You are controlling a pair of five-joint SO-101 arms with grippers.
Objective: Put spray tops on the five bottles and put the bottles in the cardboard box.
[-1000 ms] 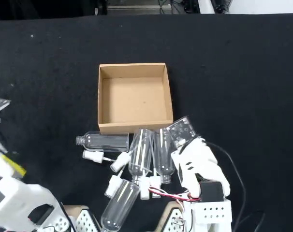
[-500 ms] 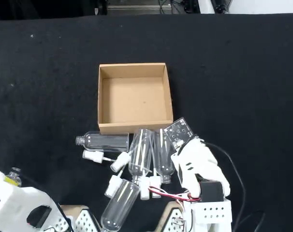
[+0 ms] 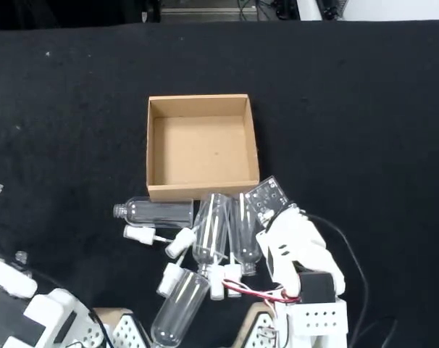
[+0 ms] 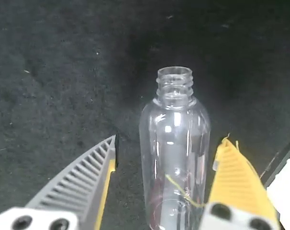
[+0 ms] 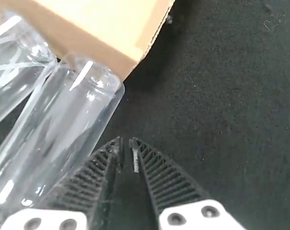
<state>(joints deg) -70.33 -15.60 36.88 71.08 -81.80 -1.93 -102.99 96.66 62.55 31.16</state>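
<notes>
"On the black table (image 3: 364,109), what's largest?"
"The cardboard box (image 3: 203,191), open at the top, near the middle. Next is the right arm (image 3: 300,250), with its tip by the box's near right corner."
"Its gripper?"
"The right gripper (image 5: 127,149) is closed on nothing, with its fingertips all but meeting. It is just beside a lying bottle (image 5: 59,129) that reaches the box wall."
"And the left?"
"The left gripper (image 4: 170,140) is spread wide, with an uncapped clear bottle (image 4: 175,158) between its jaws. I can't tell whether they touch it."
"The rest?"
"Four bottles (image 3: 158,212) lie before the box. One is along its front wall, two are side by side, and one is nearer the arm bases. White spray tops (image 3: 180,243) lie loose among them, none fitted."
</notes>
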